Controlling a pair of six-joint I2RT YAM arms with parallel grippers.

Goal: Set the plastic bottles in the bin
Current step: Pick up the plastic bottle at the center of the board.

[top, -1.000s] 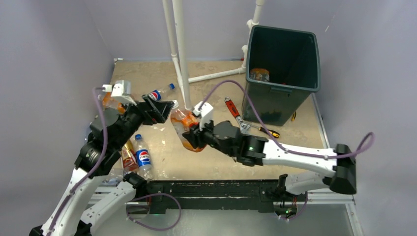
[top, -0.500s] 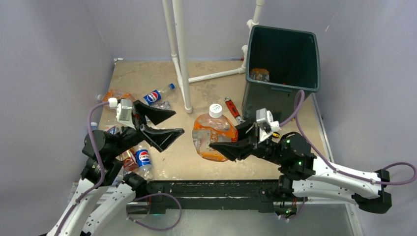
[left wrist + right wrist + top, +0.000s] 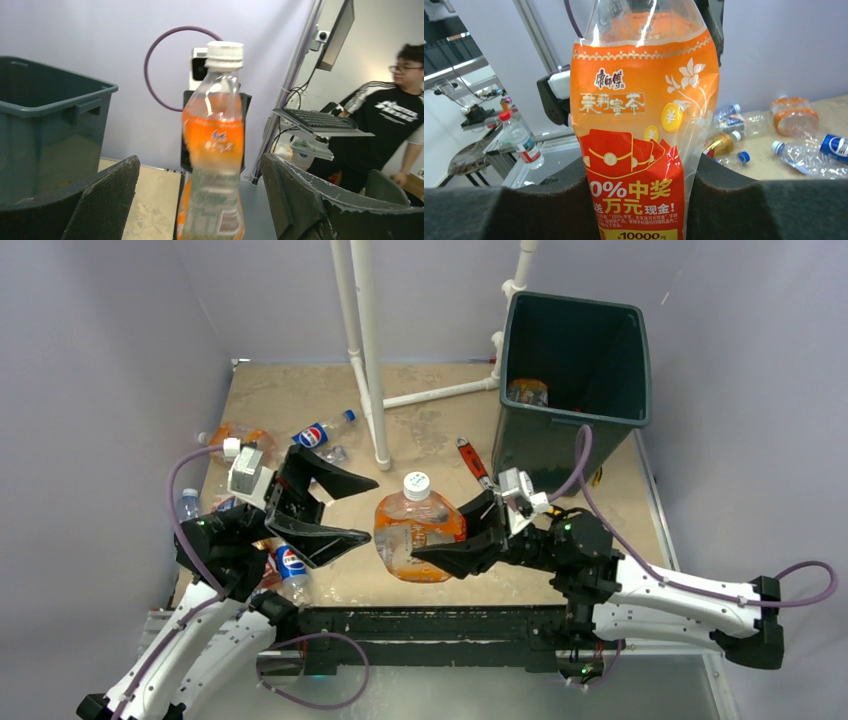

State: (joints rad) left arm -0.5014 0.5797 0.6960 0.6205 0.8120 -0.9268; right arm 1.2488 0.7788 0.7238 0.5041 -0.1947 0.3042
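My right gripper (image 3: 440,540) is shut on a large orange-labelled plastic bottle (image 3: 415,535) and holds it upright above the table, white cap up. In the right wrist view the foam pads (image 3: 744,200) pinch the bottle (image 3: 639,140) on both sides. My left gripper (image 3: 350,508) is open just left of it; in the left wrist view the bottle (image 3: 214,145) stands between the spread fingers (image 3: 100,200) with a gap on each side. The dark green bin (image 3: 640,360) stands at the back right with one orange bottle (image 3: 527,392) inside. More bottles lie at the left: Pepsi (image 3: 320,433), orange (image 3: 238,435), Pepsi (image 3: 290,562).
A white pipe frame (image 3: 365,340) rises from the middle of the table. A red-handled wrench (image 3: 470,458) lies left of the bin, and a yellow screwdriver (image 3: 598,477) by its right foot. Purple walls enclose the table on three sides.
My right gripper lifted the orange bottle away from the left gripper, swung it upright, then shifted it slightly left. My left arm pulled back toward the near edge, jaws open.
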